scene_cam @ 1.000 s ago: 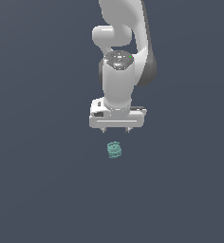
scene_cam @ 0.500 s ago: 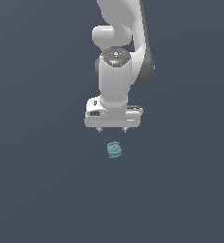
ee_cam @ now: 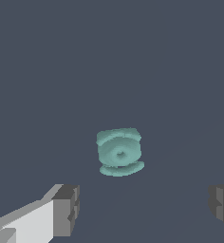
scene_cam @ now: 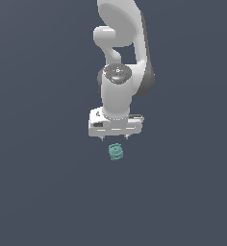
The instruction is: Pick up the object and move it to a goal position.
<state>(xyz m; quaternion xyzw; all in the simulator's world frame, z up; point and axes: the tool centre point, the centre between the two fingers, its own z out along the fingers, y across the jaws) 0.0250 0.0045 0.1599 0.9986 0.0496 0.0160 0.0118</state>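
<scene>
Object point(ee_cam: 119, 152): teal, ridged, lumpy.

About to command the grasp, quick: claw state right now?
Claw: open, holding nothing; fingers spread wide, teal chunk lies apart from them.

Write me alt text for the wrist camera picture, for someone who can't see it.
A small teal ridged object lies alone on a plain dark grey surface, untouched. Two grey fingers of the open gripper frame the picture's edge, spread wider than the object.
</scene>
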